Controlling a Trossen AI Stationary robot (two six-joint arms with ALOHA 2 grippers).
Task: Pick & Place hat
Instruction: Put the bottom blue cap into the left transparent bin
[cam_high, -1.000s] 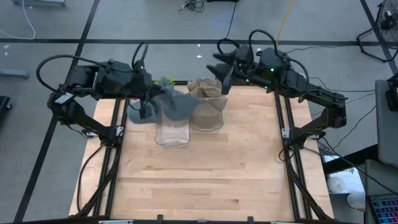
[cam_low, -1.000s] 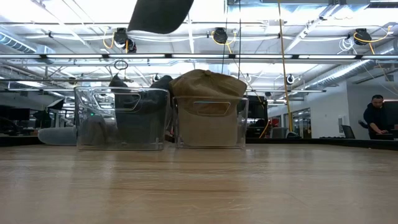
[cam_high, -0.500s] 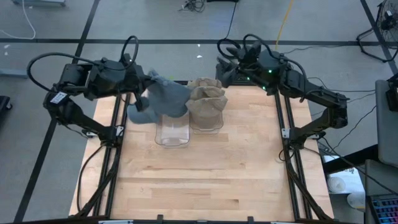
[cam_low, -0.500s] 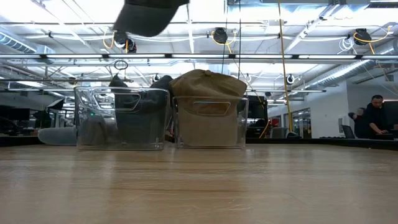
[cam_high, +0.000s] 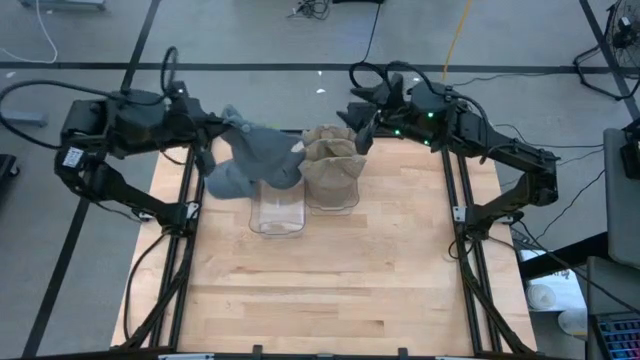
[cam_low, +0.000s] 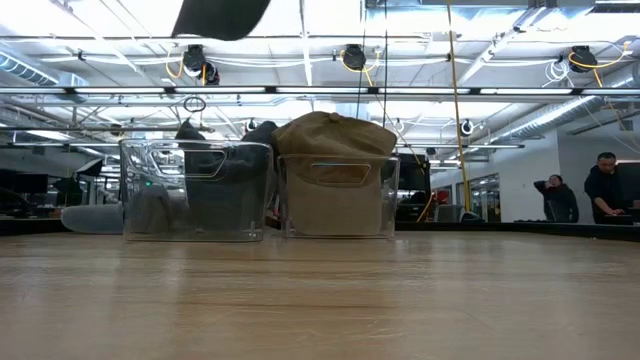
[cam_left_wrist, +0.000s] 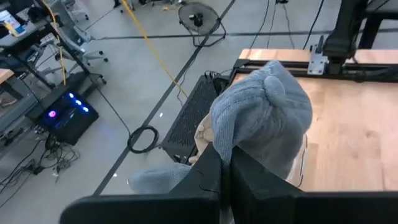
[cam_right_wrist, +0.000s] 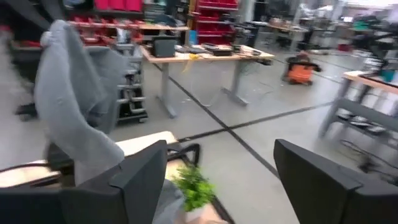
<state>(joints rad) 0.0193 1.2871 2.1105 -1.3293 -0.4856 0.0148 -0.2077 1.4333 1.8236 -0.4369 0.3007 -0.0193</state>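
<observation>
Left pincer (cam_left_wrist: 225, 163) clamps the grey hat (cam_high: 255, 160), carrying it aloft; below it waits the clear bin (cam_high: 277, 208). Next: right pincer moves in to the hat. Right pincer (cam_right_wrist: 221, 171) gapes empty.

Grey hat (cam_high: 256, 160) aloft (over bin)

Green plant (cam_right_wrist: 194, 185), floor fan (cam_left_wrist: 199, 20)

Grey hat (cam_low: 220, 17) cropped by the low view's top edge, its holding end effector out of frame.
</observation>
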